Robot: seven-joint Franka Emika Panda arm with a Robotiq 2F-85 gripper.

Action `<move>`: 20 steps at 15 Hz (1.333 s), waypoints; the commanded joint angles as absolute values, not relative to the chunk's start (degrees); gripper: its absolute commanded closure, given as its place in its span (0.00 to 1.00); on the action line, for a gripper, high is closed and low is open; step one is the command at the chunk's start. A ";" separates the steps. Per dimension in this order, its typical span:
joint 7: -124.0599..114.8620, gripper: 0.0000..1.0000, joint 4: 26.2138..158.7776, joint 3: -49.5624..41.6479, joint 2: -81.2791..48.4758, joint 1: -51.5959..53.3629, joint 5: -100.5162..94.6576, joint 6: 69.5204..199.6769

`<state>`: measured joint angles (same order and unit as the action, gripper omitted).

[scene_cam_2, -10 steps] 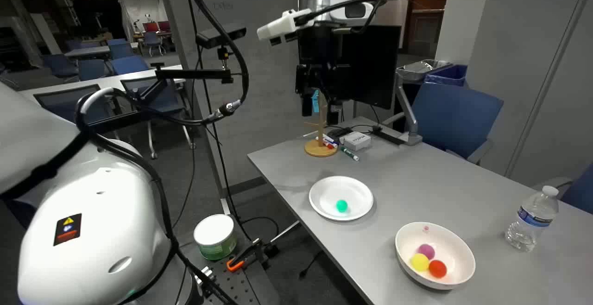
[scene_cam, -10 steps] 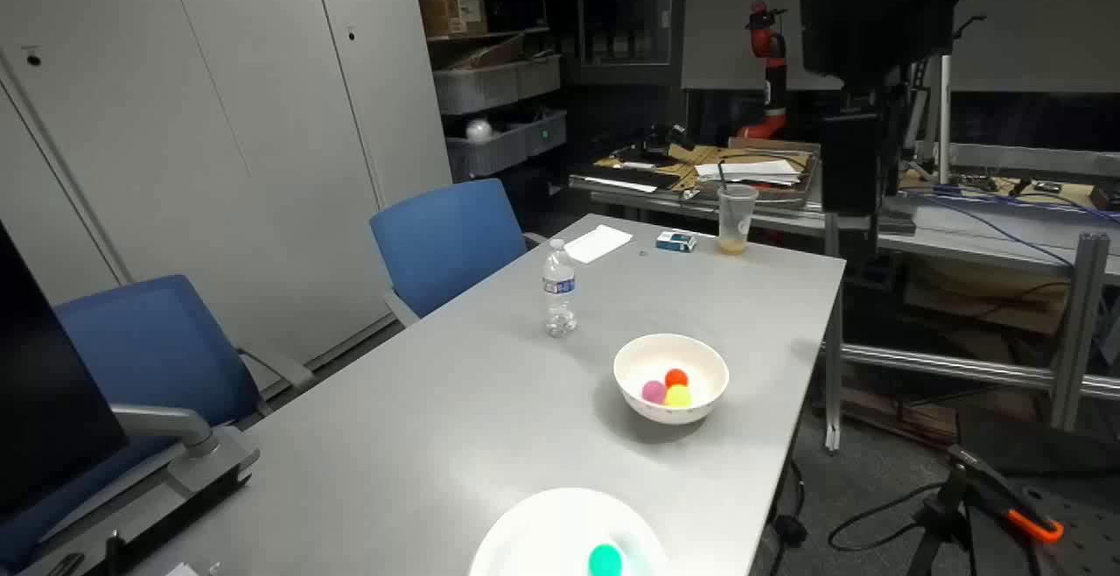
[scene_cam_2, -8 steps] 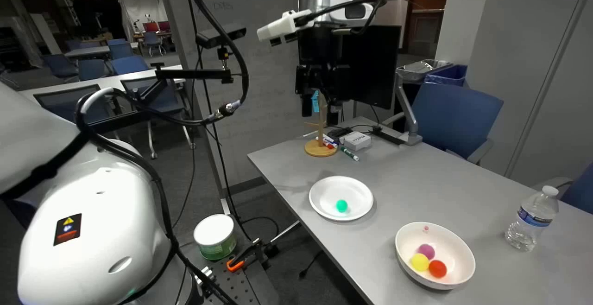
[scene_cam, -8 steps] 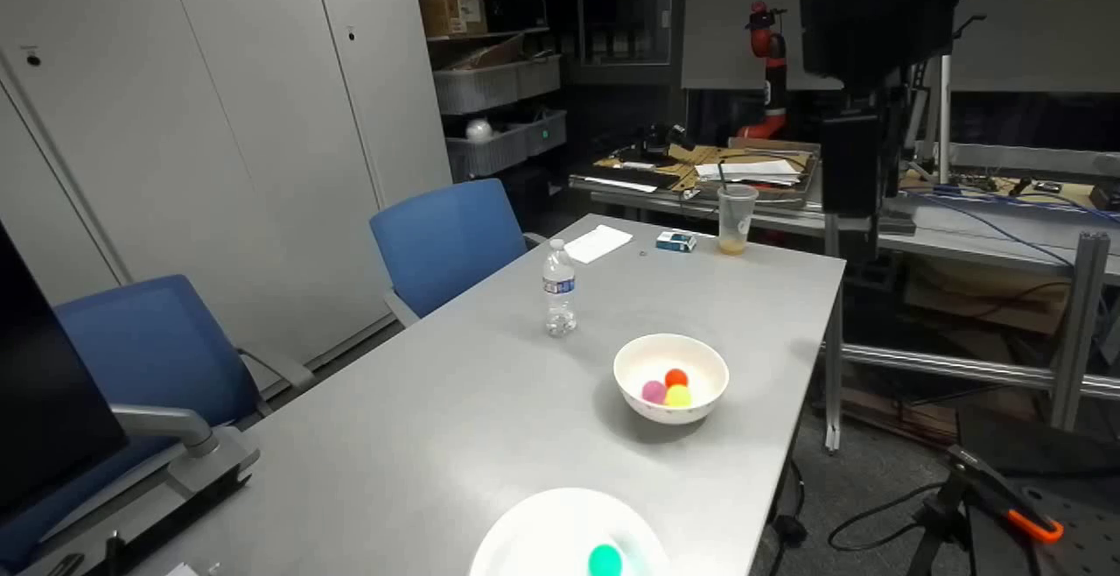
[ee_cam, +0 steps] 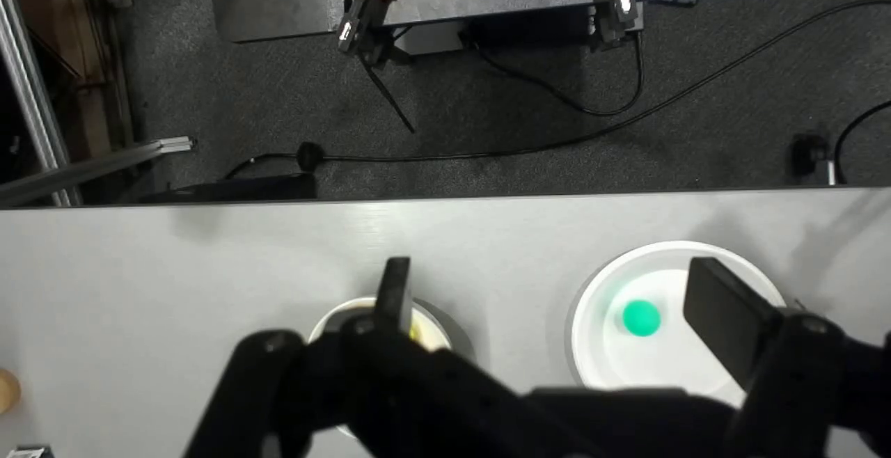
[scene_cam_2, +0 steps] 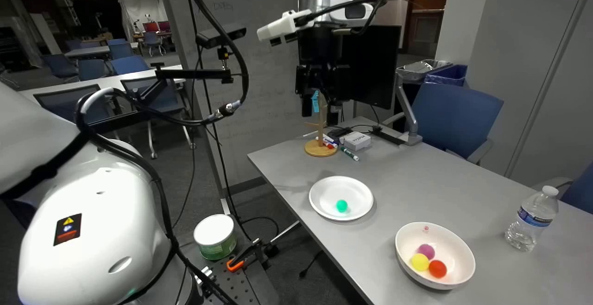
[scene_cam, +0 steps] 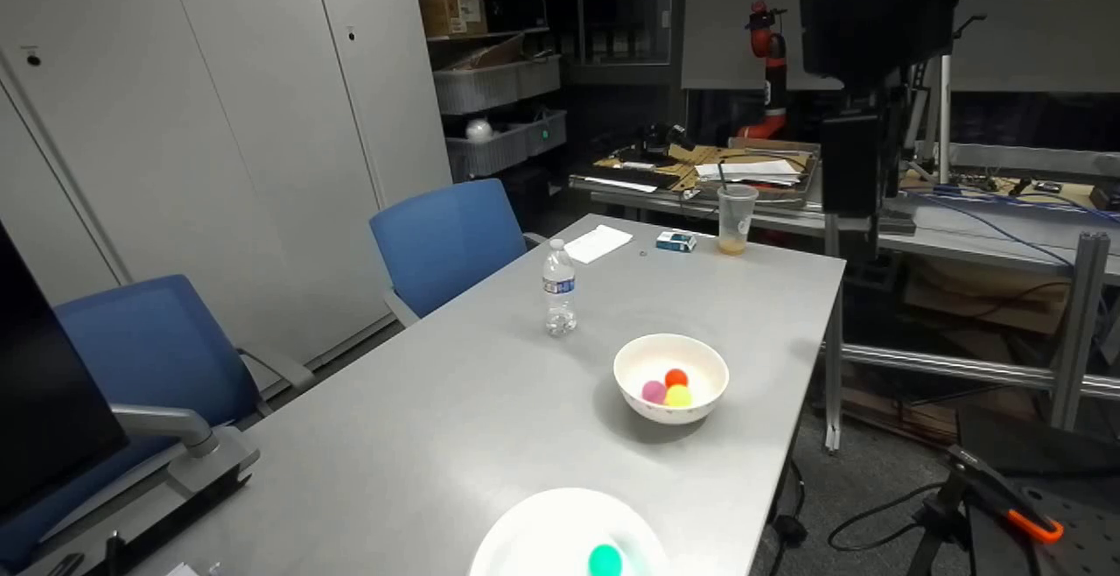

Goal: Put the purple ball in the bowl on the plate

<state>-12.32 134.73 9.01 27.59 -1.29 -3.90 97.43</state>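
The purple ball (scene_cam: pixel 654 392) (scene_cam_2: pixel 426 251) lies inside the white bowl (scene_cam: pixel 632 373) (scene_cam_2: pixel 456 257), touching or close to a yellow ball (scene_cam_2: pixel 419 262) and a red ball (scene_cam_2: pixel 438 269). The bowl also shows in the wrist view (ee_cam: pixel 434 335), but a finger hides much of it and the purple ball. The flat white plate (scene_cam: pixel 525 541) (scene_cam_2: pixel 328 191) (ee_cam: pixel 665 364) holds a teal-green ball (scene_cam_2: pixel 341 206) (ee_cam: pixel 641 317). My gripper (ee_cam: pixel 550 284) is open and empty, pointing down high above the table; it also shows in an exterior view (scene_cam_2: pixel 319 110).
A water bottle (scene_cam: pixel 559 289) (scene_cam_2: pixel 532 219) stands on the table beyond the bowl. A wooden stand (scene_cam_2: pixel 320 149), markers (scene_cam_2: pixel 350 153) and a small white box (scene_cam_2: pixel 356 141) are near the plate. A plastic cup (scene_cam: pixel 736 219) stands at the table's far end. A monitor (scene_cam_2: pixel 375 64) is behind the gripper.
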 commanded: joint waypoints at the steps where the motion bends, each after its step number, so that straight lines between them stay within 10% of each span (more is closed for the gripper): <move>1: -12.75 0.00 134.62 8.02 27.47 -0.10 -4.31 97.29; 20: -12.81 0.00 135.50 7.63 27.79 0.05 -3.55 100.77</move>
<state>-12.31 134.97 8.74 27.57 -1.23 -3.90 98.81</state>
